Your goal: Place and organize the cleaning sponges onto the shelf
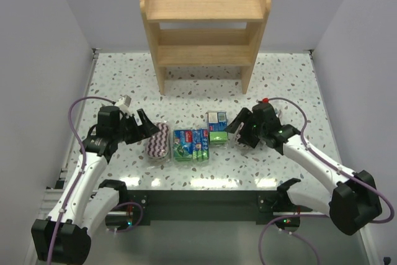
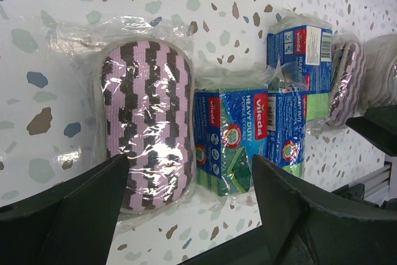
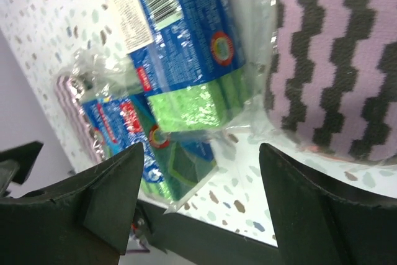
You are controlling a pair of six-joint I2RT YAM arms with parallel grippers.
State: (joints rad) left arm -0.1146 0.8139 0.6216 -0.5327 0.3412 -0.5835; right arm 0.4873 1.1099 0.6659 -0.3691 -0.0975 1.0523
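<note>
The wooden shelf (image 1: 205,23) stands at the back centre. One purple-zigzag oval sponge (image 1: 159,141) lies front left, also in the left wrist view (image 2: 146,122). Two green-and-blue packs (image 1: 190,144) lie side by side beside it, and a third pack (image 1: 216,127) lies further right. My left gripper (image 1: 149,125) is open and empty just left of the oval sponge (image 2: 189,166). My right gripper (image 1: 234,131) is open and empty right of the third pack (image 3: 201,153). Another zigzag sponge (image 3: 335,60) lies under it. Two zigzag sponges (image 2: 347,82) show past the packs.
White walls close in the speckled table (image 1: 124,85) on the left, right and back. The table's dark front edge (image 1: 205,190) runs just below the sponges. The shelf's two tiers carry nothing.
</note>
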